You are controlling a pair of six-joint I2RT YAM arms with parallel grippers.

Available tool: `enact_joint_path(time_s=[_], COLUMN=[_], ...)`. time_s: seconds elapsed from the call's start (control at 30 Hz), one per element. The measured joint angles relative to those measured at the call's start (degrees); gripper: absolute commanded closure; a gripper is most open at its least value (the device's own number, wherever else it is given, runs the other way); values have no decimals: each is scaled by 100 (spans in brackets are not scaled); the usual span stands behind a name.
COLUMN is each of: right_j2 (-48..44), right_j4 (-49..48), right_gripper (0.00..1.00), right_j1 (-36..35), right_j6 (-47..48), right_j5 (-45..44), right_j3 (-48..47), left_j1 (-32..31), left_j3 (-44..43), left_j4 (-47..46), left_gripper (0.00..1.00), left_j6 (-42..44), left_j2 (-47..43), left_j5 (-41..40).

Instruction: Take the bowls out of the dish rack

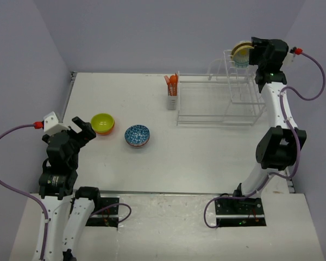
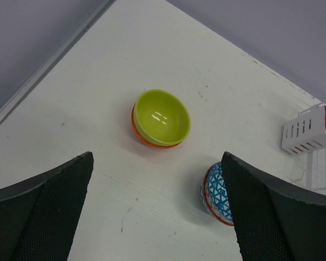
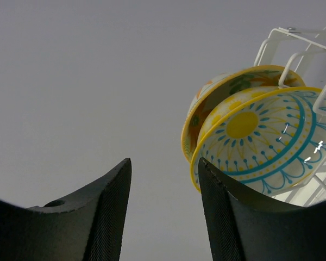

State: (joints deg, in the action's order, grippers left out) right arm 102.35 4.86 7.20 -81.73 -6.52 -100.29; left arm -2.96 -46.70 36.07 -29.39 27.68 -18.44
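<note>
A lime-green bowl [image 1: 102,123] sits nested in an orange-red one on the table at the left; it also shows in the left wrist view [image 2: 161,118]. A blue patterned bowl [image 1: 137,135] stands to its right, and its edge shows in the left wrist view [image 2: 215,193]. My left gripper [image 1: 85,130] is open and empty, just left of the green bowl. The white dish rack [image 1: 217,100] stands at the back right. Two cream bowls [image 1: 241,53] stand on edge in its tall section: a yellow-and-teal one [image 3: 266,138] in front of an orange-green leaf one [image 3: 220,95]. My right gripper [image 3: 164,179] is open, raised beside them.
The rack's small cutlery basket [image 1: 172,99] holds orange utensils [image 1: 172,81] at the rack's left end; the basket also shows in the left wrist view [image 2: 307,130]. The rack's low flat section [image 1: 201,103] holds nothing. Grey walls close in the table at the back and sides.
</note>
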Motion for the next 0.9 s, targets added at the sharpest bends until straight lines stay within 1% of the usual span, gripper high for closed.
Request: enact_joint_path(time_s=[0.33,0.4,0.57,0.6,0.67,0.7,0.77,0.8,0.87,0.9], right_j2=[258,308,492,516,542,542,542,542,538,525], right_j4=[251,249,243,243,247,232,164,129,31,-28], right_gripper=[50,56,62,65,70,75,79,85,89,90], right_j1=[0,0,0,0,0,0,0,0,0,-4], right_j6=[17,22,37,42,42,39,48,42,31,9], right_j5=[-9,-4,-4,-4,-4,-4,-4,-9,0,4], right_j3=[-210,-227,-299,-299,-299,-299,-299,-295,-247,-192], left_j1=[0,0,0,0,0,0,0,0,0,0], left_j3=[0,0,0,0,0,0,0,0,0,0], left_j4=[0,0,0,2,2,2,2,2,2,2], left_gripper=[0,0,0,0,0,0,0,0,0,0], left_j6=[0,0,0,0,0,0,0,0,0,0], left_j2=[2,2,2,2,2,2,2,2,2,2], left_j5=[0,0,0,0,0,0,0,0,0,0])
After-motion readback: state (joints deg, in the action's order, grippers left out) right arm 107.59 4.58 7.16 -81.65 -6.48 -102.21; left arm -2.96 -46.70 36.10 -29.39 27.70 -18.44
